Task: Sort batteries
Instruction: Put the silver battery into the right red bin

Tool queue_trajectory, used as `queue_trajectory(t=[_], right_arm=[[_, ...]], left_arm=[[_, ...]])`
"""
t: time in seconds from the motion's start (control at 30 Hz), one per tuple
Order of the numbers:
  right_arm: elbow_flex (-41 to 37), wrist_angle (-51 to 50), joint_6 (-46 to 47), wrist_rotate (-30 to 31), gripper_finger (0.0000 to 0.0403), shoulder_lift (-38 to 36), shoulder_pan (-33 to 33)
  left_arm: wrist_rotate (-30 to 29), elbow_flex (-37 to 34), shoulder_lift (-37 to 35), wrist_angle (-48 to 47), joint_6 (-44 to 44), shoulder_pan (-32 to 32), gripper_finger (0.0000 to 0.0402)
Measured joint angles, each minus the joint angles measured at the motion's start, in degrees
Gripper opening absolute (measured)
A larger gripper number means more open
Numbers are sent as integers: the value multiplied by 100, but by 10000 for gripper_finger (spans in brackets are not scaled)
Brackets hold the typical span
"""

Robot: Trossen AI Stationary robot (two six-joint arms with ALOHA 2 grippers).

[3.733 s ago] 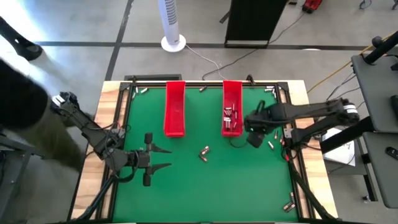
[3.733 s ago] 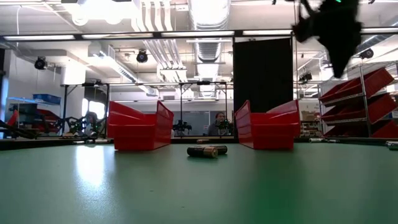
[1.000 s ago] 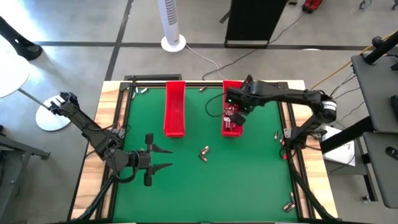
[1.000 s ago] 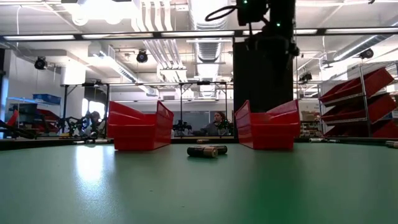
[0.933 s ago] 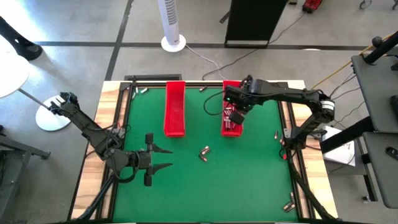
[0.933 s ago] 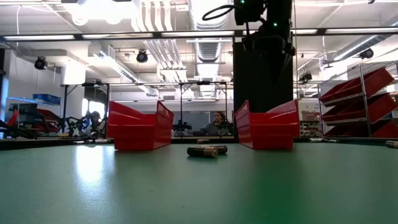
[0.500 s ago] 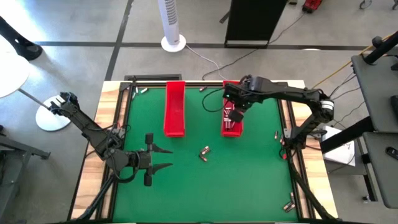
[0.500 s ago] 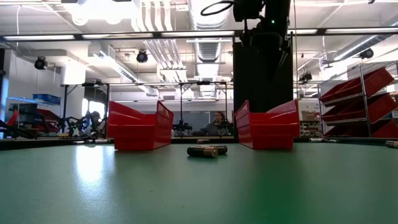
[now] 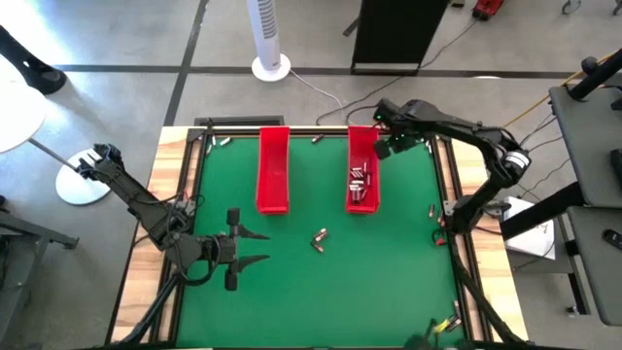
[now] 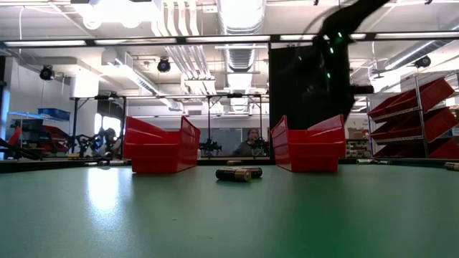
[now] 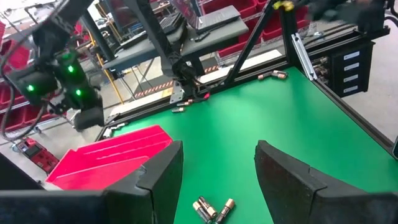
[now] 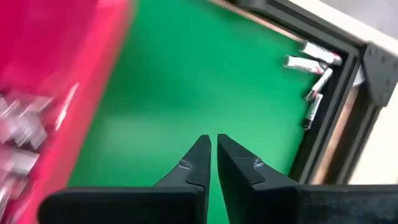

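Grey concrete floor with a white tower fan (image 9: 270, 39) and a black cabinet (image 9: 398, 34) behind the table. Ceiling ducts (image 10: 240, 21), strip lights, red bin shelving (image 10: 412, 118) at right.

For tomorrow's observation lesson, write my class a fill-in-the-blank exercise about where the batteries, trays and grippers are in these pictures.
1. The batteries already sorted lie in the ____ red tray.
2. The left tray is ____.
3. The right gripper has its fingers ____.
4. The loose batteries mid-mat lie ____ the trays.

Missing words: right; empty; shut; outside
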Motion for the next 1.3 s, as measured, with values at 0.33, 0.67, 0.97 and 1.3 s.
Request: queue_trajectory(t=[0.33, 0.67, 0.97, 1.3], right_arm=[[-1453, 2498, 1519, 8, 127, 0, -1582], [-1431, 3318, 2810, 331, 200, 364, -1996], [-1281, 3266, 3590, 1042, 198, 1124, -1984], [-1330, 3315, 3913, 1078, 180, 996, -1931]], left_arm=[[-4, 1, 0, 11, 12, 0, 180], [-11, 0, 0, 13, 118, 0, 180], [-11, 0, 0, 7, 109, 0, 180], [-549, -118, 0, -11, 151, 1, 180]])
